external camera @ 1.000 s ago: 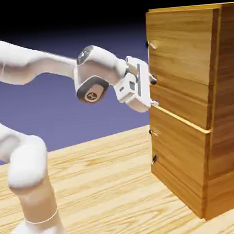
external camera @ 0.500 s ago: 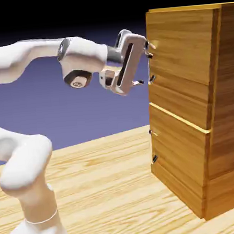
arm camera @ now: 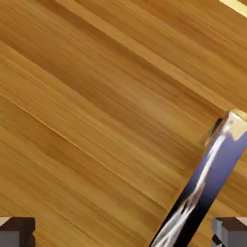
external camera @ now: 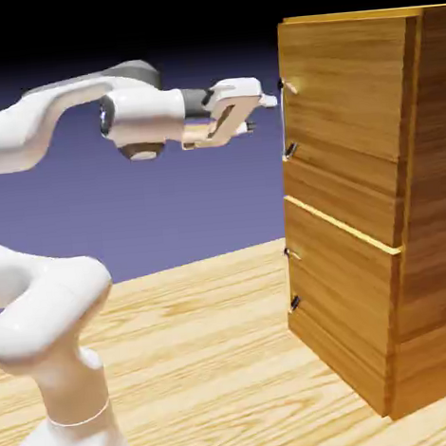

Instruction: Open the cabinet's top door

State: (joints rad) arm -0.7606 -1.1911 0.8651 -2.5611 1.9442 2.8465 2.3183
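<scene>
The cabinet [external camera: 425, 200] of golden-brown wood stands at the exterior view's right. Its top door [external camera: 345, 102] is the upper panel, flush and closed, with a slim vertical handle [external camera: 290, 149] on dark mounts at its left edge. My gripper [external camera: 260, 114] is open, level with the handle's upper part and a short way left of it, touching nothing. In the hand view the top door [arm camera: 87, 106] fills the picture. The shiny handle [arm camera: 202, 188] runs slantwise there, between my fingertips [arm camera: 17, 231] but nearer the right one, while the gripper [arm camera: 123, 235] holds nothing.
Below the top door is a shorter lower door [external camera: 342, 292] with its own handle [external camera: 292, 278]. The cabinet rests on a light wooden table [external camera: 210, 361]. My arm rises from the lower left and arches across the blue-violet backdrop.
The hand has risen from the handle's lower end to its upper part, drawn back a little to the left and rolled flat. The jaws stayed open; the door has not moved.
</scene>
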